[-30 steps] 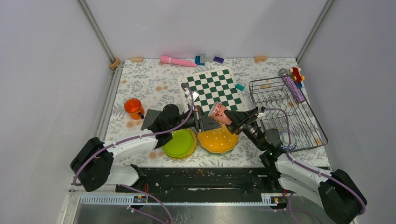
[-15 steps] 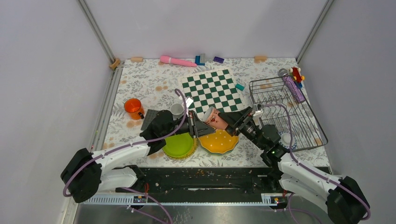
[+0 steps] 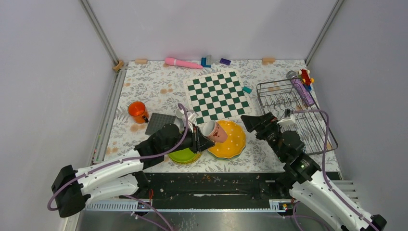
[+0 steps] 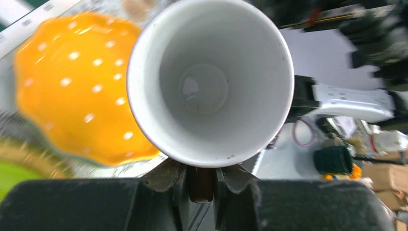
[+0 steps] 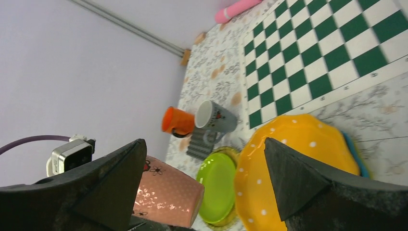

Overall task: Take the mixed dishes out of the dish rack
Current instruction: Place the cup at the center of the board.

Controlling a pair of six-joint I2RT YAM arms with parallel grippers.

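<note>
The left gripper is pinching the handle of the pink cup, holding it on its side above the left edge of the orange dotted plate; the cup's long axis is running roughly level, mouth facing back along the left arm, base pointing toward the right gripper; that one is gaping wide, empty, between cup and dish rack; setting down is likely calling for tipping the base downward.

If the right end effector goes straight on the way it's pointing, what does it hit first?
Probably the grey mug, centred ahead of the open right end effector, past the green plate. The pink cup lies just beside that line, and depth is unclear, so it might graze that first.
</note>
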